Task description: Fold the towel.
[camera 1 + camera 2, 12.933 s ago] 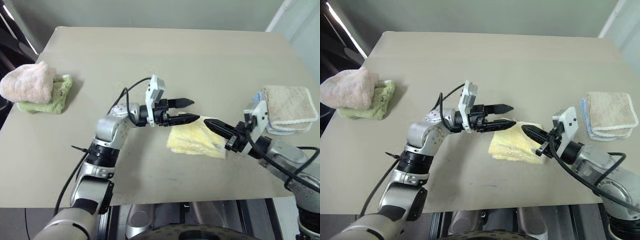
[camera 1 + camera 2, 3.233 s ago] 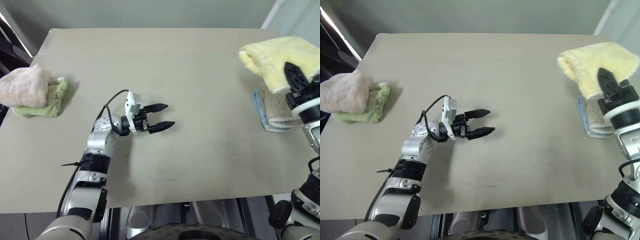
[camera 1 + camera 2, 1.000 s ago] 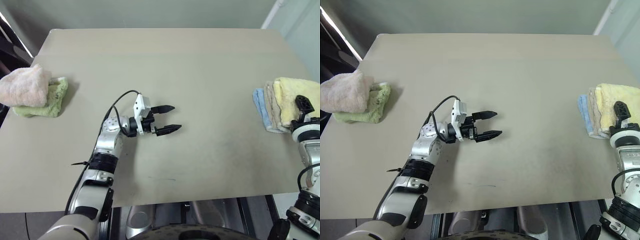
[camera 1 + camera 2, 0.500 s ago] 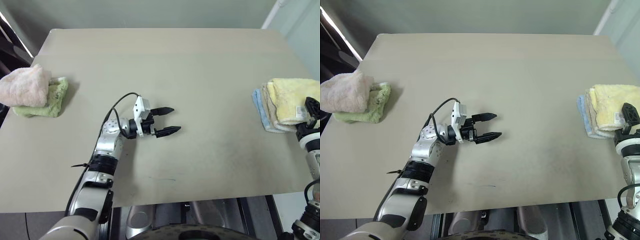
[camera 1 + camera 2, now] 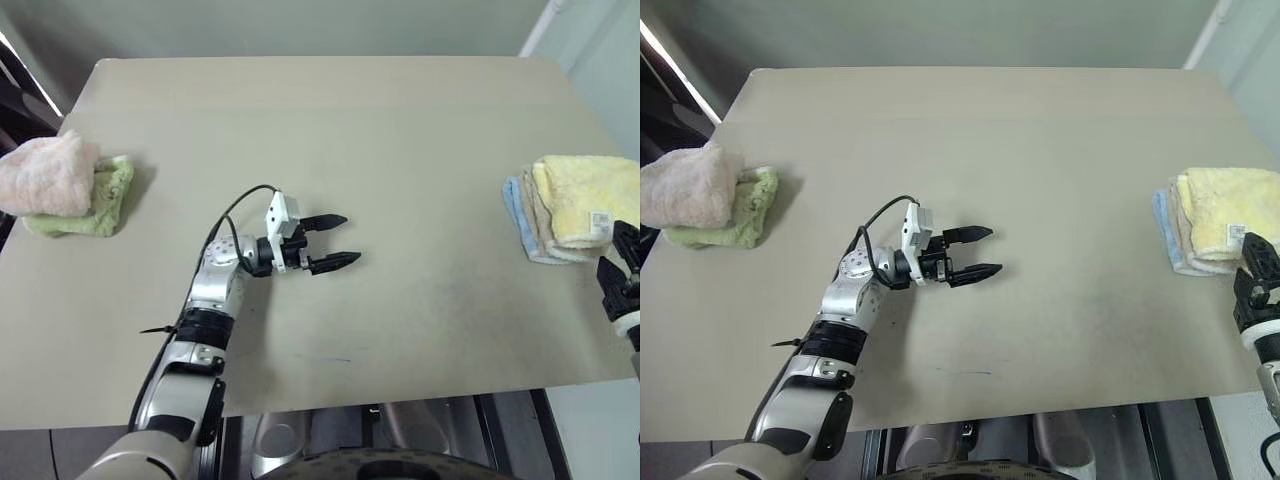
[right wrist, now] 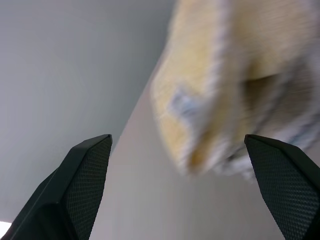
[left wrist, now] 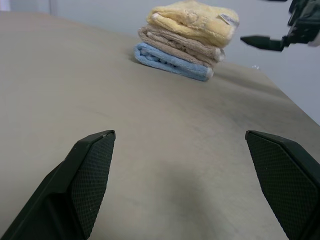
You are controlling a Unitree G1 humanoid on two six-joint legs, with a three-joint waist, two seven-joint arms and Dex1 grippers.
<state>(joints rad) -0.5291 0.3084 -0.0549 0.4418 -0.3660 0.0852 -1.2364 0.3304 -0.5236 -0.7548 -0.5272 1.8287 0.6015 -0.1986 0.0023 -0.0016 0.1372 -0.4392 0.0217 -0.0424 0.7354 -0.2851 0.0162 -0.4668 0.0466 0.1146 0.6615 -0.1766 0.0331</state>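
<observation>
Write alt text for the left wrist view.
A folded pale yellow terry towel tops a stack on a beige towel and a blue towel across a tan table; the left gripper's two black fingers stand open below.

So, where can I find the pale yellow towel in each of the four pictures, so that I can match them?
Left eye view: pale yellow towel at the right edge, on top of the stack.
Right eye view: again at the right edge, topping the stack.
Left wrist view: upper middle, above the beige towel and the blue towel.
Right wrist view: upper right, blurred.
Shared landmark: its small white tag, facing the right gripper.
</observation>
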